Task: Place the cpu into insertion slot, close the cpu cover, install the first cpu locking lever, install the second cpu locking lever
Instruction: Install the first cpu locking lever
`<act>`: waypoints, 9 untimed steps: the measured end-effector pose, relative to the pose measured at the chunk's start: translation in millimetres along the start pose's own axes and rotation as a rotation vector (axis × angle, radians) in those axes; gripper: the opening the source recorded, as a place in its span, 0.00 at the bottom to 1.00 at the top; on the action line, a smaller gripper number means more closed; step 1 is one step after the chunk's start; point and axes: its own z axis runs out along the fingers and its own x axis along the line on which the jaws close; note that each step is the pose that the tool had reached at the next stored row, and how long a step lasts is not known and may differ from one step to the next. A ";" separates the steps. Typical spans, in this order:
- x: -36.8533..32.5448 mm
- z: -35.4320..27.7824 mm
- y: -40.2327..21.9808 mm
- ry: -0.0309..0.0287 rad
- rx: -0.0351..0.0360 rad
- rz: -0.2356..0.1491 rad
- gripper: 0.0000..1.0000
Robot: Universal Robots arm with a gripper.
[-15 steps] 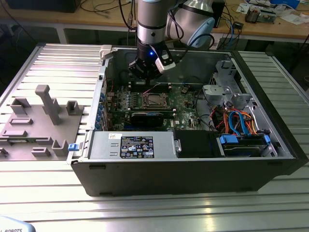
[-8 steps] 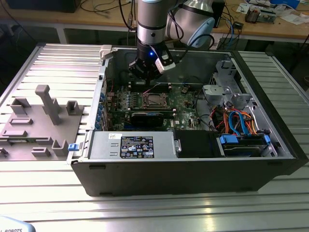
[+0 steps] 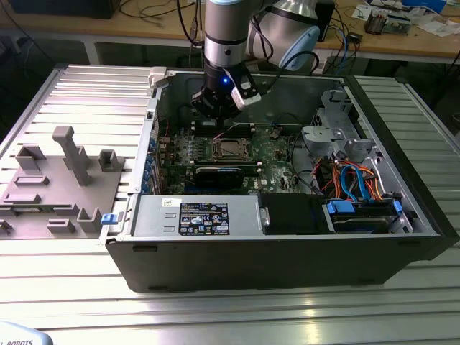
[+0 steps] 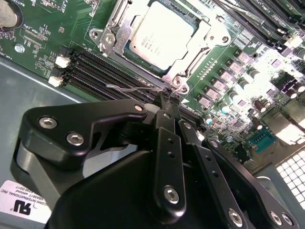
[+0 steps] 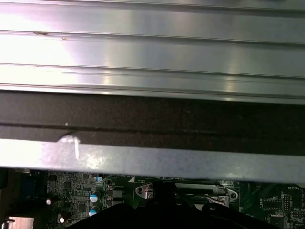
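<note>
A: Where does the work stand?

B: The cpu (image 4: 159, 36) lies flat in the insertion slot (image 4: 125, 34), and the cpu cover (image 4: 202, 40) is folded down around it, its silvery frame on the chip's edges. So I judge the levers to be the step in hand.

A: And the claw?

B: In the second wrist view the claw (image 4: 167, 101) has its fingers pressed together at the tip, right at the thin wire locking lever (image 4: 136, 86) that runs along the near side of the socket. The fingertips touch it or sit just beside it; I cannot tell whether the wire is actually pinched.

A: Is that lever latched?

B: It appears to stand free of its hook, so it looks not yet locked. Whether the other lever is seated I cannot make out.

A: What does the move call for?

B: In my judgement, a steady push that carries the wire down and sideways under its catch without slipping off. The wire is thin and springy, so it could snap back.

A: What crowds it?

B: The memory slots (image 4: 102, 71) run just beside the lever. In the exterior view the arm (image 3: 224, 39) reaches down into the open computer case (image 3: 287, 251), with the case wall near and the expansion card (image 3: 219, 175) on the socket's other side. A grey fixture block (image 3: 61, 187) sits well apart on the ribbed surface (image 3: 230, 309).
</note>
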 end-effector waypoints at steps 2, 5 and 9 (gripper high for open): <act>0.0 0.4 0.0 0.0000 0.0000 0.000 0.11; 0.0 2.7 -0.1 0.0000 0.0000 0.000 0.11; 0.0 3.3 -0.1 0.0000 0.0000 0.000 0.11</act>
